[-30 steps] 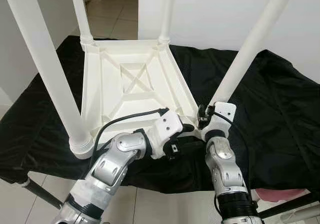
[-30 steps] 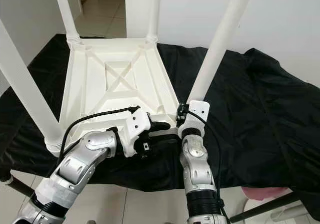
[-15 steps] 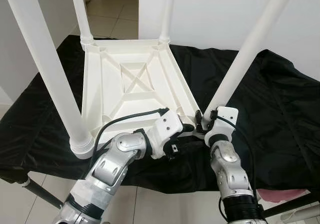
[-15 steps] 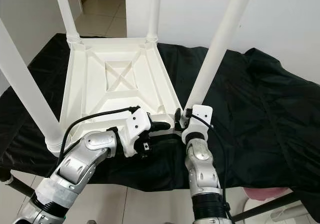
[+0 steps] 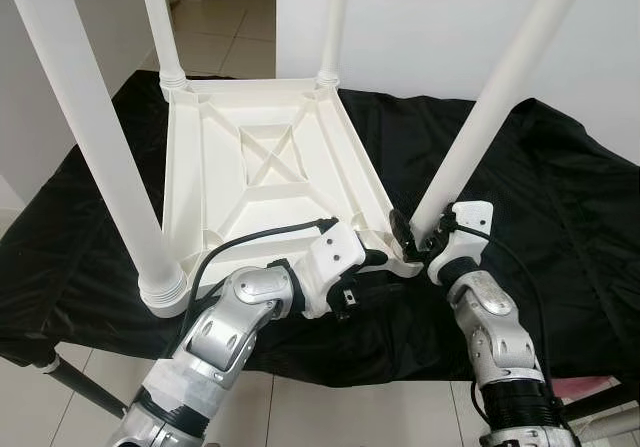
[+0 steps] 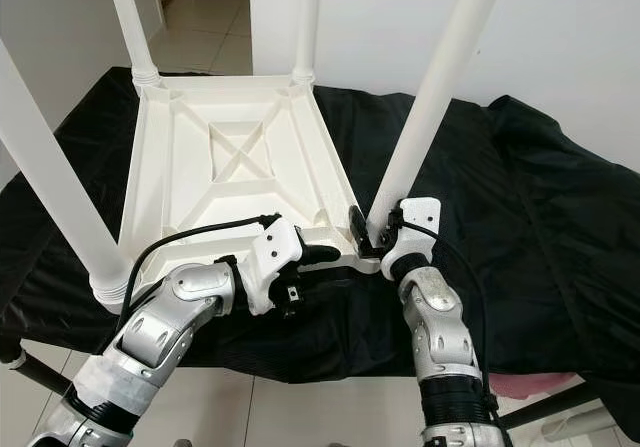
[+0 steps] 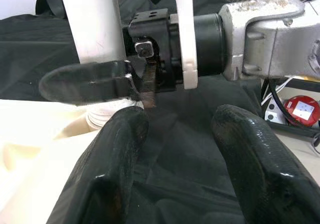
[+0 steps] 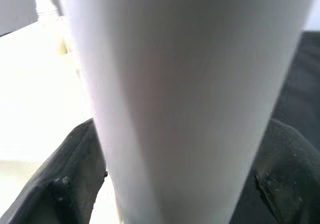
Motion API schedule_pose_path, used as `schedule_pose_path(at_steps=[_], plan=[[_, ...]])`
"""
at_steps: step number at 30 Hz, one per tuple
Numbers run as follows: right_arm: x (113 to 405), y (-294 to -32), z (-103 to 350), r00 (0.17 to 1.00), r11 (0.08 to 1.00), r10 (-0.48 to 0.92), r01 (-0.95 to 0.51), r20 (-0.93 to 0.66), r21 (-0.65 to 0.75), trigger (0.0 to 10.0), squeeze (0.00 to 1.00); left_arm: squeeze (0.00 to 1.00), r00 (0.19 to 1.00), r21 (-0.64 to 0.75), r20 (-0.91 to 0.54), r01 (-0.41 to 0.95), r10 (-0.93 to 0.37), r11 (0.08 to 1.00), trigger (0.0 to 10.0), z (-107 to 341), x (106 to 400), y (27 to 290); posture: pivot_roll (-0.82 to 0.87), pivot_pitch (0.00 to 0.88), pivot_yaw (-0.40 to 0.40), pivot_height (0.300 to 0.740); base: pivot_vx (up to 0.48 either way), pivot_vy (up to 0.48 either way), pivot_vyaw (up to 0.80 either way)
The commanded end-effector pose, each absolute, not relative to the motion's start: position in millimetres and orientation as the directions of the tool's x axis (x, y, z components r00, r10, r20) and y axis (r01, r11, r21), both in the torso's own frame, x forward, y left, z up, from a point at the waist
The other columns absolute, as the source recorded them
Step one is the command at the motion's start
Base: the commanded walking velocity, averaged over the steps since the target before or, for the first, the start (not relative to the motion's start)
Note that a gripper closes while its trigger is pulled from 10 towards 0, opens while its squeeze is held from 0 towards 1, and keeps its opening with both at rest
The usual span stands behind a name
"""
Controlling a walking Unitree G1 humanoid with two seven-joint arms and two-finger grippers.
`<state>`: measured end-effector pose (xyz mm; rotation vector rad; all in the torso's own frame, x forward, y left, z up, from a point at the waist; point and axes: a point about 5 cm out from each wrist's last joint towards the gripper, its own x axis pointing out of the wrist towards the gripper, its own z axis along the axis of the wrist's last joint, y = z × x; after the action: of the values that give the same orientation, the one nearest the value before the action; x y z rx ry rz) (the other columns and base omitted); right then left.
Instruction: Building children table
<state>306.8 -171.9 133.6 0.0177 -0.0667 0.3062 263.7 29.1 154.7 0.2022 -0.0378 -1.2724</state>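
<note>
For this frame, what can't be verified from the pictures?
- Tops of all four legs: cut off by the eye views' upper edge.
- Near-right leg seating in the tabletop socket: hidden by the right gripper.
- Right wrist view: leg blurred, too close.
- Left gripper contact: fingers apart, nothing between them.

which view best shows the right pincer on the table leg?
Left wrist view: the right pincer is seen side-on, one finger against the table leg. Right wrist view shows the leg blurred between its fingers. In the eye views the wrist partly hides the grasp.
</note>
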Motion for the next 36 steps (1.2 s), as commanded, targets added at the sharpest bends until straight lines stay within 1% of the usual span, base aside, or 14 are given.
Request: schedule_pose_path(at_steps=[1, 3, 5, 7, 8, 10, 11, 12, 24, 25, 27, 30, 35, 36], plan=[[309, -174, 137, 0.940, 0.943, 0.331, -0.331, 0.086, -0.009, 10.0, 0.00, 0.00, 0.322, 0.183, -0.078, 0.935, -0.944, 0.304, 10.0, 156, 266, 28, -0.04, 0.000, -0.071, 0.740, 0.000, 0.000, 0.00], [314, -180, 143, 0.894, 0.897, 0.441, -0.435, 0.076, -0.084, 10.0, 0.00, 0.00, 0.322, 0.187, -0.078, 0.934, -0.944, 0.303, 10.0, 157, 267, 28, -0.03, 0.000, -0.069, 0.740, 0.000, 0.000, 0.00], [318, -184, 143, 0.878, 0.878, 0.475, -0.469, 0.062, -0.094, 10.0, 0.00, 0.00, 0.323, 0.189, -0.077, 0.934, -0.943, 0.304, 10.0, 157, 268, 28, -0.03, 0.000, -0.071, 0.740, 0.000, 0.000, 0.00], [318, -185, 143, 0.877, 0.877, 0.477, -0.471, 0.060, -0.093, 10.0, 0.00, 0.00, 0.323, 0.189, -0.077, 0.934, -0.943, 0.304, 10.0, 157, 268, 28, -0.03, 0.000, -0.071, 0.740, 0.000, 0.000, 0.00], [319, -187, 141, 0.865, 0.864, 0.499, -0.494, 0.045, -0.095, 4.0, 0.00, 0.00, 0.323, 0.191, -0.077, 0.933, -0.943, 0.304, 10.0, 157, 268, 29, -0.03, 0.000, -0.070, 0.740, 0.000, 0.000, 0.00], [319, -187, 141, 0.865, 0.864, 0.499, -0.494, 0.045, -0.095, 4.0, 0.00, 0.00, 0.323, 0.191, -0.077, 0.933, -0.943, 0.304, 10.0, 157, 268, 29, -0.03, 0.000, -0.070, 0.740, 0.000, 0.000, 0.00], [320, -188, 138, 0.857, 0.854, 0.515, -0.510, 0.026, -0.101, 1.1, 0.00, 0.00, 0.325, 0.193, -0.077, 0.932, -0.943, 0.305, 10.0, 158, 269, 29, -0.03, 0.000, -0.072, 0.740, 0.000, 0.000, 0.00], [321, -190, 135, 0.850, 0.845, 0.527, -0.524, 0.006, -0.105, 0.0, 0.00, 0.00, 0.326, 0.196, -0.077, 0.932, -0.942, 0.306, 10.0, 158, 269, 29, -0.03, 0.000, -0.073, 0.740, 0.000, 0.000, 0.00], [318, -194, 127, 0.833, 0.828, 0.552, -0.552, -0.029, -0.099, 0.0, 0.00, 0.00, 0.329, 0.198, -0.076, 0.930, -0.941, 0.309, 10.0, 158, 270, 29, -0.03, 0.000, -0.069, 0.740, 0.000, 0.000, 0.00], [318, -195, 126, 0.841, 0.836, 0.540, -0.540, -0.028, -0.097, 10.0, 0.00, 0.00, 0.328, 0.198, -0.076, 0.931, -0.942, 0.308, 10.0, 158, 270, 29, -0.03, 0.000, -0.068, 0.740, 0.000, 0.000, 0.00], [318, -196, 126, 0.854, 0.850, 0.520, -0.520, -0.026, -0.083, 10.0, 0.00, 0.00, 0.326, 0.198, -0.077, 0.931, -0.942, 0.306, 10.0, 158, 270, 29, -0.03, 0.000, -0.068, 0.740, 0.000, 0.000, 0.00], [319, -197, 125, 0.904, 0.902, 0.426, -0.428, -0.037, -0.064, 10.0, 0.00, 0.00, 0.324, 0.196, -0.079, 0.932, -0.943, 0.304, 10.0, 157, 269, 29, -0.03, 0.000, -0.068, 0.740, 0.000, 0.000, 0.00], [321, -196, 128, 0.936, 0.934, 0.351, -0.352, -0.031, -0.063, 10.0, 0.00, 0.00, 0.325, 0.195, -0.080, 0.932, -0.942, 0.305, 10.0, 157, 269, 29, -0.03, 0.000, -0.066, 0.740, 0.000, 0.000, 0.00], [323, -196, 130, 0.954, 0.952, 0.299, -0.300, -0.027, -0.055, 10.0, 0.00, 0.00, 0.324, 0.193, -0.080, 0.933, -0.943, 0.305, 10.0, 156, 268, 29, -0.04, 0.000, -0.061, 0.740, 0.000, 0.000, 0.00]])
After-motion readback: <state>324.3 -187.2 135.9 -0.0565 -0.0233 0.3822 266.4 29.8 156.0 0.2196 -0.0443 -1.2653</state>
